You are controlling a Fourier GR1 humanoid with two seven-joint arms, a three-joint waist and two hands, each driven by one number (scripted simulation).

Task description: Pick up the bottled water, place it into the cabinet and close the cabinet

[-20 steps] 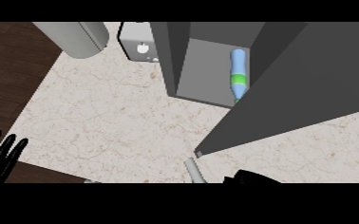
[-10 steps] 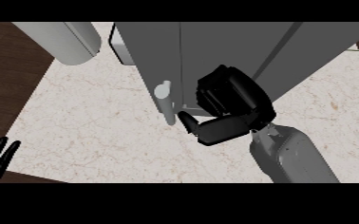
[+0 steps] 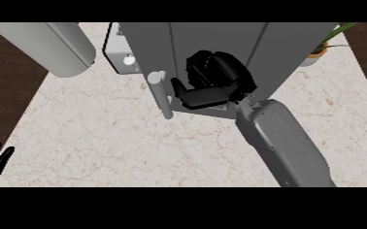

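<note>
The grey cabinet (image 3: 215,39) stands at the back of the counter with its door swung to, and the light handle bar (image 3: 159,94) runs along the door's left edge. No bottled water shows in this view; the door covers the inside. My right hand (image 3: 215,80) lies against the door front just right of the handle, fingers relaxed and holding nothing, thumb (image 3: 204,97) pointing left. Its grey forearm (image 3: 283,143) comes up from the lower right. Only a fingertip of my left hand (image 3: 6,157) shows at the lower left edge.
A large grey cylinder (image 3: 54,46) lies at the back left. A white appliance (image 3: 118,53) peeks out behind the cabinet's left side. A potted plant (image 3: 323,48) stands at the back right. The marble counter (image 3: 108,145) ends at dark wood on the left.
One second ago the door stood open with the bottle inside. My right hand rose to the door and pushed it shut; the view has shifted and the left hand slid nearly out of sight.
</note>
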